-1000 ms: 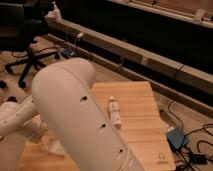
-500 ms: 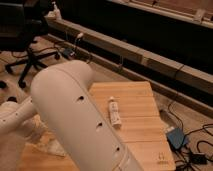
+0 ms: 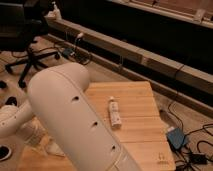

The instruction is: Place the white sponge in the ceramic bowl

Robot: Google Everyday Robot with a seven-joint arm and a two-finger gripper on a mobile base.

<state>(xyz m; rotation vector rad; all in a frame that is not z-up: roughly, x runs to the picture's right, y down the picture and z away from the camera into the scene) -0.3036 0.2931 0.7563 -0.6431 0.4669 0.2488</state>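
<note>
My arm's large white link [image 3: 75, 120] fills the left and middle of the camera view and hides much of the wooden table [image 3: 140, 130]. My gripper [image 3: 48, 145] is low at the left, below the white wrist joints [image 3: 15, 120], mostly hidden by the arm. The white sponge and the ceramic bowl are hidden or out of view. A long white tube with a label [image 3: 115, 113] lies on the table just right of the arm.
An office chair [image 3: 25, 35] stands on the floor at the back left. A long low ledge [image 3: 150, 62] with cables runs behind the table. A blue device [image 3: 176, 137] and cables lie on the floor right of the table.
The arm has shifted slightly down and to the left. The tube on the table has not moved.
</note>
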